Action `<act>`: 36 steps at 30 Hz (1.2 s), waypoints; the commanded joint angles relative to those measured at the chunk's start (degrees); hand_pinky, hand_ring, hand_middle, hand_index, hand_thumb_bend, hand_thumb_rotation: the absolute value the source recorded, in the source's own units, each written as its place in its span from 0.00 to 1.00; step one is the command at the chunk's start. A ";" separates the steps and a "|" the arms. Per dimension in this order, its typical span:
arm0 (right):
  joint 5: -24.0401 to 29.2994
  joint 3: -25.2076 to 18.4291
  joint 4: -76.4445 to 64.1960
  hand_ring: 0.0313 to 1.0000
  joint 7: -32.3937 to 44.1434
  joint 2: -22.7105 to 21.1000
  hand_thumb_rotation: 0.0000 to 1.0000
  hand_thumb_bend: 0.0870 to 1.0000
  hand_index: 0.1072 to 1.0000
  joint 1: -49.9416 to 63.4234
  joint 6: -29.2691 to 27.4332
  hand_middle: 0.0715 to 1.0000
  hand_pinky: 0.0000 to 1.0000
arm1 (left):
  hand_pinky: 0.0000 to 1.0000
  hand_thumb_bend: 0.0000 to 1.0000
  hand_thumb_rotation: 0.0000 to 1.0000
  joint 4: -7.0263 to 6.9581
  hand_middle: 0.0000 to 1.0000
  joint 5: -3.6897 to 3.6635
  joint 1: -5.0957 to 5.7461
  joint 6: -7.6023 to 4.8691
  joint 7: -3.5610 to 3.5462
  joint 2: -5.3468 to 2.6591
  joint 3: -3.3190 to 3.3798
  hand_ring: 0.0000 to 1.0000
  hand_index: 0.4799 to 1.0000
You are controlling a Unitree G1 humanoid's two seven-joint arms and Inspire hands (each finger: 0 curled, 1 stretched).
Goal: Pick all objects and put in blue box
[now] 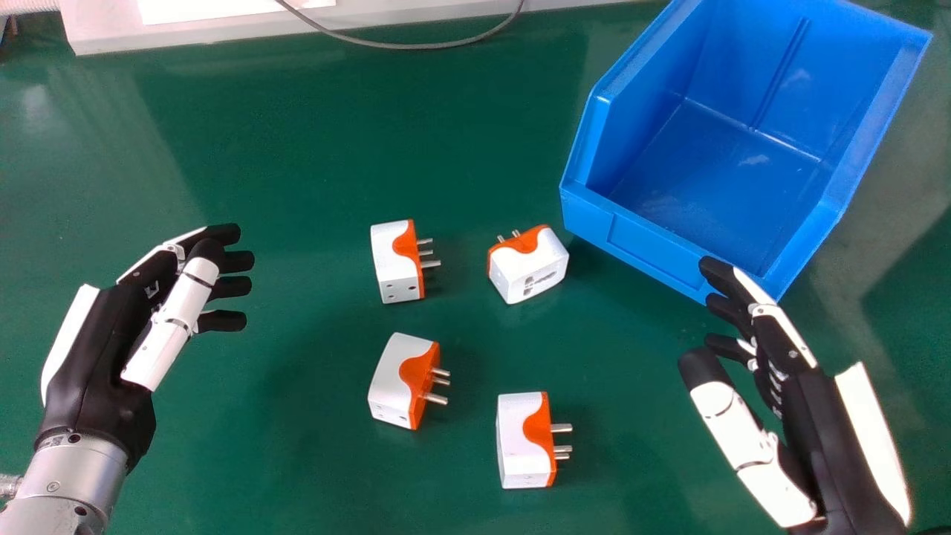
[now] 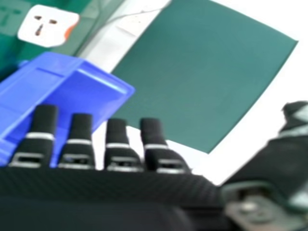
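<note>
And here at the near right is the right hand (image 1: 817, 438), released, its relaxed fingers reaching up to the near corner of the box in the head view; whether they touch it, I cannot tell. Over on the near left, the left hand (image 1: 96, 349) is released too, fingers loosely extended, palm turned inward above the green bench (image 1: 282, 453).

Between the hands, four white-and-orange plug adapters, all on the bench outside the box! Nearest is the first adapter (image 1: 520, 442), right of the middle, prongs pointing right. A little farther and to the left, the second adapter (image 1: 394, 379), prongs also to the right. Farther on, well apart from it, the third adapter (image 1: 529, 267), near the box's front lip, prongs aimed away and leftward. Level with that one, off to its left, comes the fourth adapter (image 1: 396, 264), prongs to the right once more.

Then the big one, the blue box (image 1: 735, 178), far right, upright and set at an angle, its low lip facing the near side, its bare floor on show. And right at the back, a grey cable (image 1: 416, 46) loops off a pale ledge (image 1: 186, 33), where a white sheet (image 1: 215, 9) lies.
</note>
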 commanded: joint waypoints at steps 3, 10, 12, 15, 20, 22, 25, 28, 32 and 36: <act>0.07 0.31 -2.39 0.88 0.63 -0.71 0.82 0.22 0.86 0.48 -0.16 0.90 0.80 | 0.65 0.40 0.75 -1.78 0.76 0.03 -0.07 0.01 -0.05 0.92 0.20 0.75 0.58; 0.97 0.03 -1.82 0.88 1.45 -1.61 0.82 0.23 0.86 0.30 -0.71 0.90 0.80 | 0.65 0.40 0.75 -2.42 0.76 0.20 0.22 0.23 0.05 0.58 -0.14 0.75 0.58; 0.85 0.14 -1.40 0.88 1.61 -1.84 0.82 0.24 0.86 0.04 -0.68 0.90 0.80 | 0.65 0.40 0.75 -2.65 0.76 0.44 0.26 0.26 0.20 0.37 -0.50 0.75 0.58; -0.14 0.74 -1.21 0.87 1.84 -2.07 0.82 0.24 0.85 -0.24 -0.37 0.90 0.79 | 0.65 0.40 0.75 -2.74 0.76 0.87 0.15 0.33 0.50 0.13 -1.24 0.75 0.58; -1.88 1.74 -1.78 0.87 3.03 -2.92 0.80 0.27 0.85 -1.84 2.05 0.90 0.78 | 0.65 0.40 0.75 -2.59 0.76 1.28 0.15 0.01 0.83 0.04 -2.23 0.75 0.58; -1.79 1.97 -2.30 0.87 4.72 -3.89 0.79 0.28 0.85 -3.13 3.73 0.90 0.78 | 0.65 0.40 0.75 -2.68 0.76 1.25 0.26 -0.16 0.81 0.05 -2.43 0.75 0.58; -2.96 2.77 -3.12 0.88 7.11 -5.66 0.77 0.31 0.85 -5.17 6.21 0.90 0.76 | 0.65 0.40 0.75 -2.58 0.76 1.13 0.25 -0.21 0.73 0.08 -2.60 0.75 0.58; -5.14 3.35 -3.71 0.88 8.49 -7.29 0.76 0.34 0.85 -6.30 7.84 0.90 0.76 | 0.65 0.40 0.75 -2.91 0.76 1.06 0.39 -0.02 0.73 0.08 -2.70 0.75 0.58; -8.82 4.21 -5.00 0.88 9.76 -9.11 0.75 0.37 0.87 -7.33 9.89 0.90 0.78 | 0.65 0.40 0.75 -4.20 0.76 0.97 0.99 0.60 0.74 0.10 -2.74 0.75 0.58; -11.76 5.54 -6.08 0.88 9.41 -8.42 0.73 0.40 0.87 -7.54 12.75 0.91 0.79 | 0.65 0.40 0.76 -4.87 0.76 0.77 1.37 1.03 0.63 0.22 -2.60 0.75 0.58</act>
